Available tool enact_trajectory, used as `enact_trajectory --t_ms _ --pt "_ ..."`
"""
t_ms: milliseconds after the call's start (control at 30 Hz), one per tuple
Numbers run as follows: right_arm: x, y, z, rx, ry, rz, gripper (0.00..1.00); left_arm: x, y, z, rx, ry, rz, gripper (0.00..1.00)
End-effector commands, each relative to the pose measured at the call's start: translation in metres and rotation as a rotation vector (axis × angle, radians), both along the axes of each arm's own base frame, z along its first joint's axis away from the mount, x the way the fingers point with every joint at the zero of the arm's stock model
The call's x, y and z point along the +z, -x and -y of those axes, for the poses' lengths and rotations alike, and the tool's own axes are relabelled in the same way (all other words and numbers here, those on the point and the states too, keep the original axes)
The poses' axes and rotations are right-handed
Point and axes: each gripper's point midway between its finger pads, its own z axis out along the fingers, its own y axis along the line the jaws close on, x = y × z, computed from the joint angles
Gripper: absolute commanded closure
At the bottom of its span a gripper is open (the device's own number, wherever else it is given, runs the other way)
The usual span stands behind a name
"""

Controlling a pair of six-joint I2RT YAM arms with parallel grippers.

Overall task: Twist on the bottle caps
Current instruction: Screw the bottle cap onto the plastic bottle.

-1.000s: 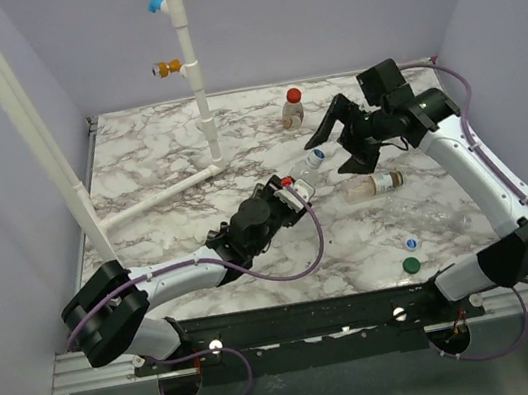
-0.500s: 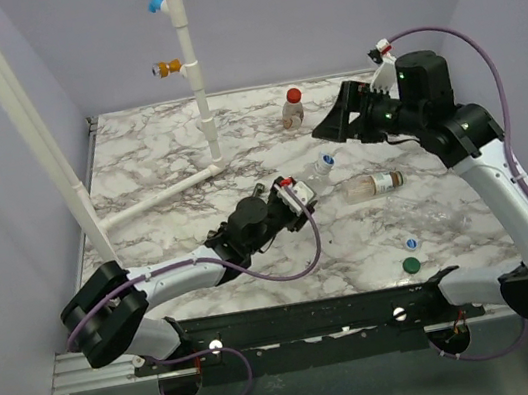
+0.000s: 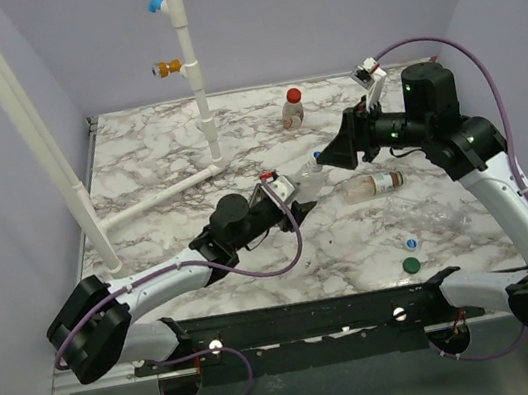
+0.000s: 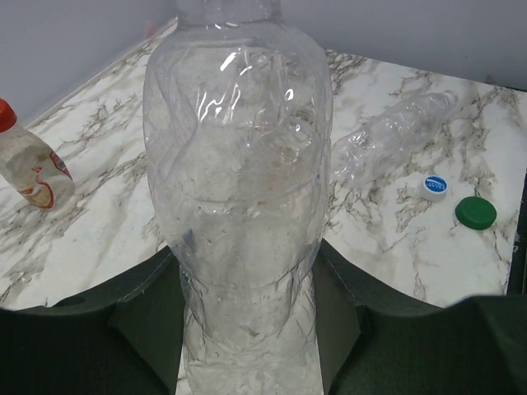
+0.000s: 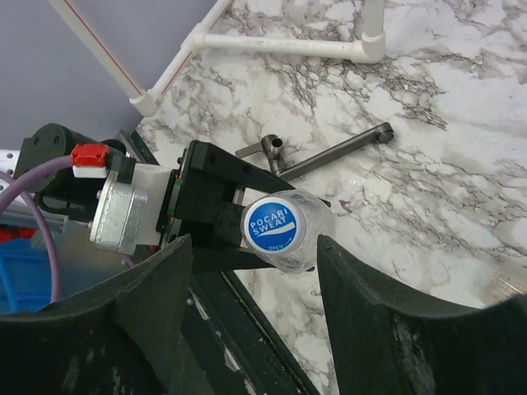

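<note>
Near-right corner of the tabletop (image 3: 154, 147): green cap (image 4: 476, 213) and white-blue cap (image 4: 435, 187) lie loose, just beside each other, w/ a clear bottle (image 4: 387, 140) on its side just behind. Mid-tabletop, left fingers (image 4: 140, 304) are clamped on the held bottle (image 4: 239, 181) near its base. Its long axis runs toward the far-right corner, mouth end raised (a blue-white Pocari cap (image 5: 270, 225) sits on it). Right fingers (image 5: 156, 288) stand apart either side of that cap, not touching. Labelled bottle (image 3: 373, 184) lies on its side, axis approx left-right. Red-capped bottle (image 3: 293, 108) stands upright by the far edge.
</note>
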Motion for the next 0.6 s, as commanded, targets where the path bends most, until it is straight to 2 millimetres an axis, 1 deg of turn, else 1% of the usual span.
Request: enact_trajectory --t_ms 0,233,333,567 --pt "0.001 0.006 -0.004 0.068 0.013 0.043 0.35 0.006 0.013 0.0 -0.061 0.037 -0.034 1.0" --pt "-0.007 0.004 -0.009 0.081 0.034 0.027 0.36 0.008 0.014 -0.003 -0.067 0.043 -0.044 1.0" --pt "-0.007 0.001 -0.011 0.079 0.035 0.032 0.36 0.007 0.014 -0.004 -0.069 0.043 -0.051 1.0" --pt "-0.009 0.001 -0.022 0.095 0.058 0.032 0.41 0.008 0.015 -0.005 -0.066 0.047 -0.055 1.0"
